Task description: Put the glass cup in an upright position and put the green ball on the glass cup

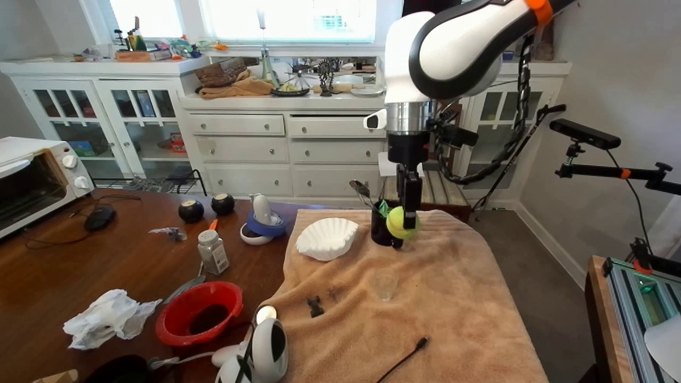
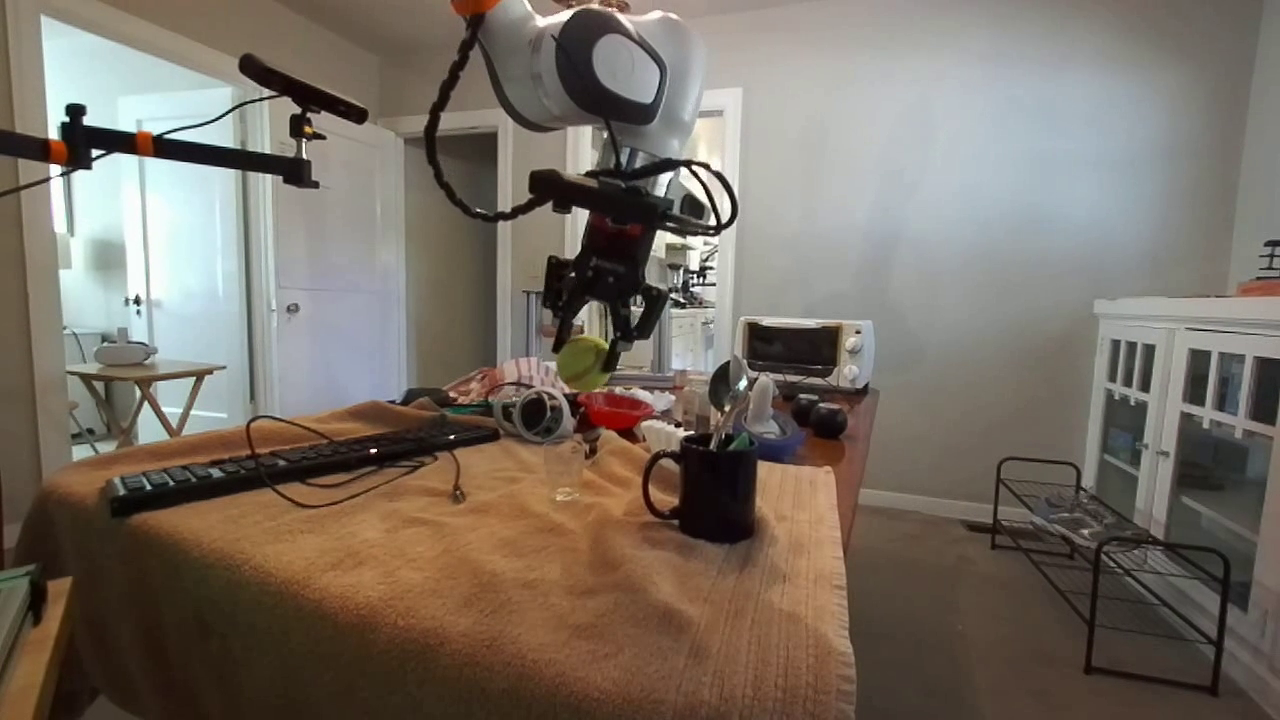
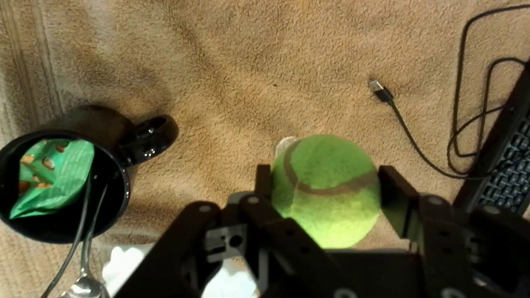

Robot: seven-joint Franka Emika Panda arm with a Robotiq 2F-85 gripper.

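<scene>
"Since the green ball must end up on the glass cup, where are they now?"

"The ball is in the air, and the gripper is clamped on it from two sides. The cup stands on the towel that covers part of the desk, upright as far as I can judge, its long axis vertical."

"Which way from the gripper does it lie?"

"Below; both exterior views show it lower than the ball and apart from it. In the wrist view a pale sliver, probably the cup, peeks out at the ball's upper-left edge. I'd check the alignment before lowering."

"What can't you make out?"

"From the wrist, the ball hides nearly all the cup. Against the towel the clear glass is faint, its rim hard to trace. In an exterior view a finger covers some of the ball."
</scene>
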